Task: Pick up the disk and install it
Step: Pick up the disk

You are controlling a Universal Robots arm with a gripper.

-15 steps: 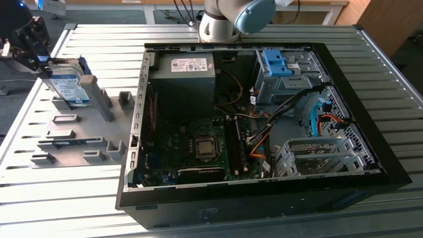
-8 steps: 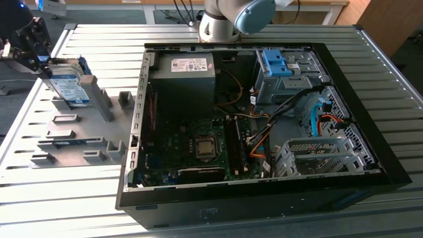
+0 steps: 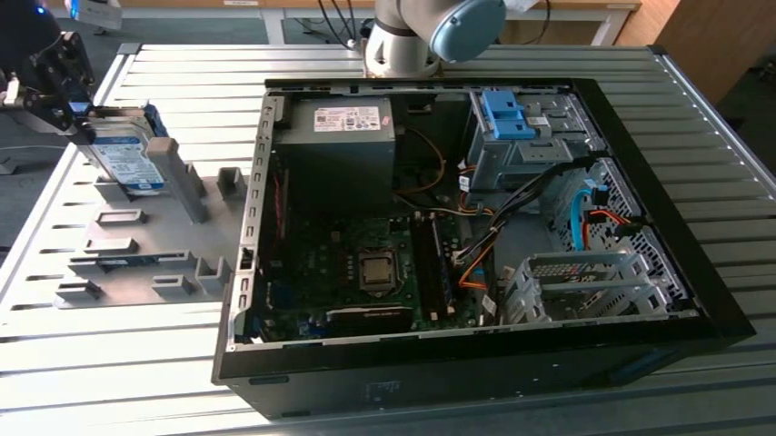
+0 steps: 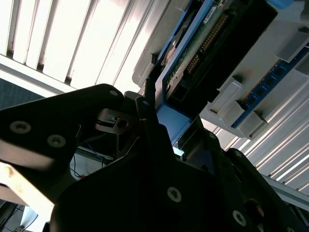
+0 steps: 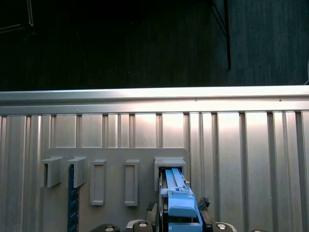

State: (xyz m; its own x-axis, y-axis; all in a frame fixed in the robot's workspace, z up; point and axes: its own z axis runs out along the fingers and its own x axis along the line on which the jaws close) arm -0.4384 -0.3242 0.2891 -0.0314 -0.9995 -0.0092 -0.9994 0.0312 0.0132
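Ribbed metal tabletop (image 3: 122,363) carries an open black computer case (image 3: 485,391) and, toward the exterior view's left, a grey slotted holder (image 3: 145,241). At the holder's far end the disk (image 3: 125,156) stands on edge, slightly tilted, its top clamped in the gripper (image 3: 75,111).

From my station I see a ribbed silver metal table (image 3: 194,64) with slats running across the exterior view. Two things lie directly on it. An open black computer case (image 3: 485,386) rests on its side, inside facing up. A flat grey fixture plate (image 3: 158,250) with raised slots lies just beside the case, on the exterior view's left.
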